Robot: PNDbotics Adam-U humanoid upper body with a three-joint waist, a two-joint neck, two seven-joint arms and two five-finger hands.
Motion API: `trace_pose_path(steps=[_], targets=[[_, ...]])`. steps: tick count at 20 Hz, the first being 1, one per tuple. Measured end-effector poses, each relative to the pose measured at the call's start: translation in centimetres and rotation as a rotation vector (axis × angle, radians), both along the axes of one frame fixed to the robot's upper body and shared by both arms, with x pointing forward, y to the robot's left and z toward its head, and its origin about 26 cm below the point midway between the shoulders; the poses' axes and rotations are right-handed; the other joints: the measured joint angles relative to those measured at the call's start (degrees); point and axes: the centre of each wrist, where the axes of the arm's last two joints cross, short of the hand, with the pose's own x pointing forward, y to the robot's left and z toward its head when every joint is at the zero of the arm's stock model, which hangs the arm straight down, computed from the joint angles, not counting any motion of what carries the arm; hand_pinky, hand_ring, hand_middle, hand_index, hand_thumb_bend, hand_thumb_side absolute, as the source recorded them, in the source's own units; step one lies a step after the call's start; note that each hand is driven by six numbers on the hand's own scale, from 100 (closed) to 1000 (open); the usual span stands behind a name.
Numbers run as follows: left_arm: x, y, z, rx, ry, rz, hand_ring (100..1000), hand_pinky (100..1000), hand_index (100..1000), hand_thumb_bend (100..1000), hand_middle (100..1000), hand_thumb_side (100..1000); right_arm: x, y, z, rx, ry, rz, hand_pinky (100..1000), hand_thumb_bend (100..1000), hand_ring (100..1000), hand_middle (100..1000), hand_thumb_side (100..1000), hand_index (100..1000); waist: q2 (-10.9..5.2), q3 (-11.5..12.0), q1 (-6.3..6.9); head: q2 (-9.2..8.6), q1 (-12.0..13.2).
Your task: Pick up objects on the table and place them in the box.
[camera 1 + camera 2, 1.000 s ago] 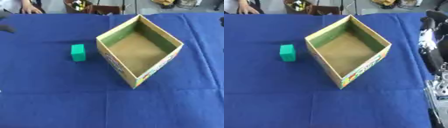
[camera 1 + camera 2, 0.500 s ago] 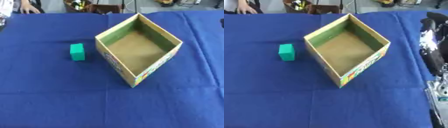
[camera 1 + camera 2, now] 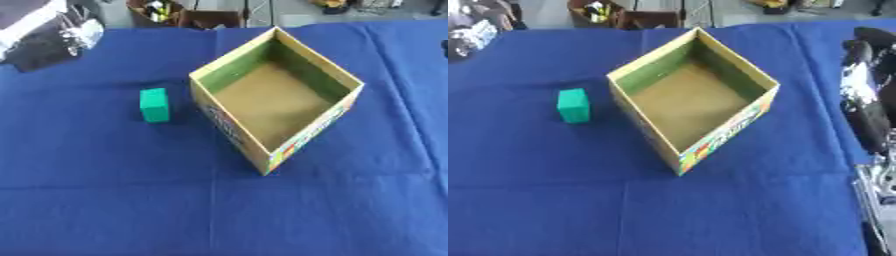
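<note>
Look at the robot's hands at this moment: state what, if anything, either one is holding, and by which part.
Nothing is held. The green block lies alone on the blue cloth, left of the empty box, with no hand touching it.

The left robot hand (image 3: 48,37) is a black and silver blur, cut off by the picture's upper left corner; its fingers cannot be made out. The right arm (image 3: 868,115) runs off the right edge, well right of the box (image 3: 710,137), its hand not discernible. The box's outer print is unreadable.
</note>
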Motion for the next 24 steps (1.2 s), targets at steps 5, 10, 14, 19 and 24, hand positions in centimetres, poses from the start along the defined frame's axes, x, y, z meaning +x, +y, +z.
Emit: trace_pose_path(steps=[5, 10, 14, 19, 24], targets=[[2.4, -0.7, 0.1, 0.144, 0.115, 0.009, 856, 720, 1000, 100, 874, 1000, 0.0, 0.1, 0.0, 0.0, 0.008, 0.008, 772, 100, 732, 597, 595, 749, -0.17, -0.16, 0.27, 0.38, 0.58], [4.6, -1.3, -1.2, 0.237, 0.239, 0.02, 875, 751, 1000, 318, 895, 942, 0.0, 0.2, 0.0, 0.0, 0.012, 0.016, 772, 100, 732, 596, 595, 748, -0.17, -0.8, 0.45, 0.4, 0.99], [5.9, -1.3, -2.5, 0.313, 0.313, 0.045, 888, 771, 1000, 493, 920, 906, 0.1, 0.3, 0.1, -0.001, 0.013, 0.023, 773, 100, 732, 594, 595, 747, -0.13, -1.09, 0.64, 0.44, 1.03], [6.8, -1.1, -3.8, 0.398, 0.356, 0.057, 908, 805, 1000, 612, 953, 886, 0.1, 0.5, 0.1, 0.002, 0.018, 0.031, 773, 100, 731, 592, 596, 744, 0.02, -1.49, 0.76, 0.5, 1.07], [7.6, -0.6, -5.1, 0.46, 0.375, 0.081, 911, 821, 1000, 657, 970, 858, 0.2, 0.5, 0.1, 0.004, 0.021, 0.036, 773, 100, 729, 590, 597, 740, 0.24, -1.78, 0.77, 0.51, 1.33]])
